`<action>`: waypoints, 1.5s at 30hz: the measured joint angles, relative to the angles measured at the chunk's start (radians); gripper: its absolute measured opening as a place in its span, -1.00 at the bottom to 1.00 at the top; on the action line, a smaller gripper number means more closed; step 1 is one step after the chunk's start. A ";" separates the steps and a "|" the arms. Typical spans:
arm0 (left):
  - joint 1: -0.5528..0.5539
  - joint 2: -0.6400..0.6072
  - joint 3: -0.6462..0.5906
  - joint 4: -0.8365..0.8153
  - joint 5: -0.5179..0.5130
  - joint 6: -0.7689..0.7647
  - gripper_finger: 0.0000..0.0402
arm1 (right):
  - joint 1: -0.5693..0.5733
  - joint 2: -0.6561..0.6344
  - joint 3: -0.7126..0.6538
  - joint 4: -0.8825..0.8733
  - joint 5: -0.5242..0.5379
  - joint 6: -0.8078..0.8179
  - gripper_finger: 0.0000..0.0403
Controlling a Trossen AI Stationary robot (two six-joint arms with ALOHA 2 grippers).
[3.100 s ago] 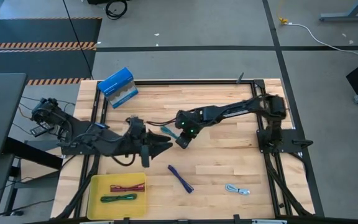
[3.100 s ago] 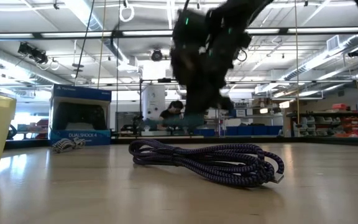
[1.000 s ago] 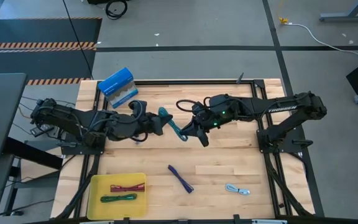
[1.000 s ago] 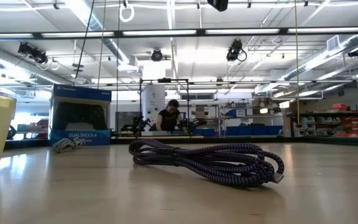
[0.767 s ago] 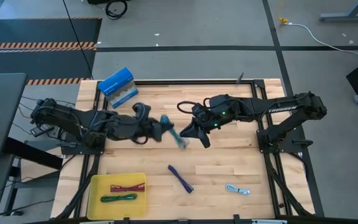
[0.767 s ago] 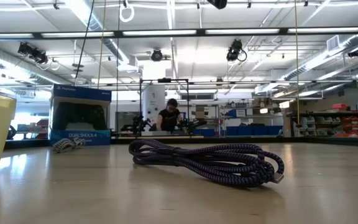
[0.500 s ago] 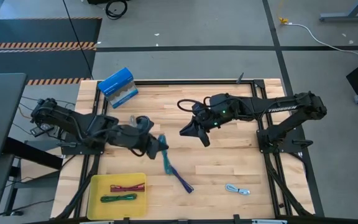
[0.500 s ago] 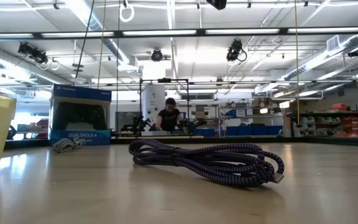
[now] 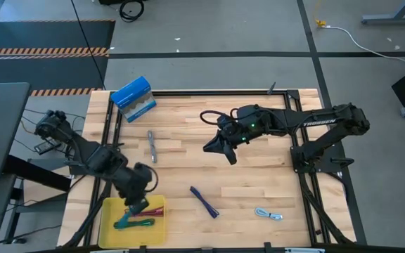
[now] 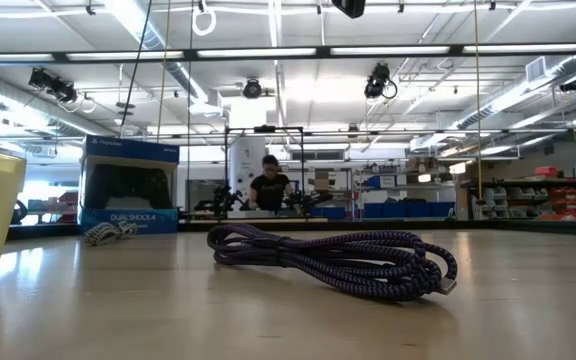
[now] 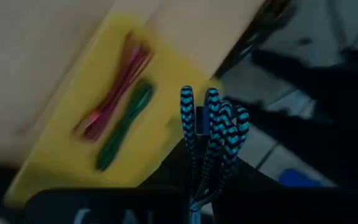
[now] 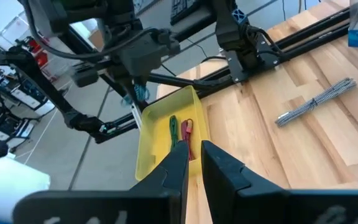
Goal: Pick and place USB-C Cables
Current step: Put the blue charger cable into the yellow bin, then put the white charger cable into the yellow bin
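My left gripper point(image 9: 138, 209) hangs over the yellow tray point(image 9: 110, 211), shut on a teal USB-C cable bundle point(image 11: 211, 134). In the tray lie a magenta cable point(image 11: 115, 87) and a dark green cable point(image 11: 124, 124). A purple cable point(image 9: 204, 202) lies coiled near the table's front middle and fills the low view point(image 10: 333, 260). A pale blue cable point(image 9: 268, 214) lies at the near right. My right gripper point(image 9: 220, 151) hovers over the table's middle, open by a narrow gap point(image 12: 192, 163), nothing between its fingers. My left gripper pinches the teal bundle between its two fingers, some way back from the looped end point(image 11: 199, 186). The loops point(image 11: 213, 102) stick out past the fingertips. The fingers point down at the tray, and the bundle is lifted clear of it.
A grey braided cable point(image 9: 150, 146) lies on the table's left half, also in the right wrist view point(image 12: 316, 101). A blue box point(image 9: 133, 98) stands at the far left corner. Black frame rails point(image 9: 209, 93) run along the table's edges. A person point(image 10: 268, 185) stands far behind the table.
My left gripper has swung from the table's middle toward the near left corner with the teal cable, tipping downward, and now hangs over the yellow tray. The grey cable has come into view where the arm was. My right gripper has risen.
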 joint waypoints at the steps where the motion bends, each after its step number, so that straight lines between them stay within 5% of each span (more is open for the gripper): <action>1: -0.014 0.000 0.000 -0.025 0.000 -0.003 -0.85 | 0.000 0.000 0.000 -0.005 0.000 0.000 -0.75; 11: -0.120 0.053 0.000 -0.228 -0.082 0.139 -0.81 | 0.000 0.000 0.000 -0.101 0.048 0.009 -0.75; 26: -0.142 0.295 0.000 -0.142 -0.011 0.507 -0.82 | 0.000 0.000 0.000 -0.113 0.039 0.016 -0.75; 36: -0.143 0.404 -0.001 -0.035 0.070 0.485 -0.66 | -0.003 0.000 0.000 -0.113 -0.057 -0.016 -0.75; 45: -0.140 0.408 -0.001 0.033 0.075 0.345 -0.24 | -0.033 0.000 0.000 -0.131 -0.148 -0.012 -0.74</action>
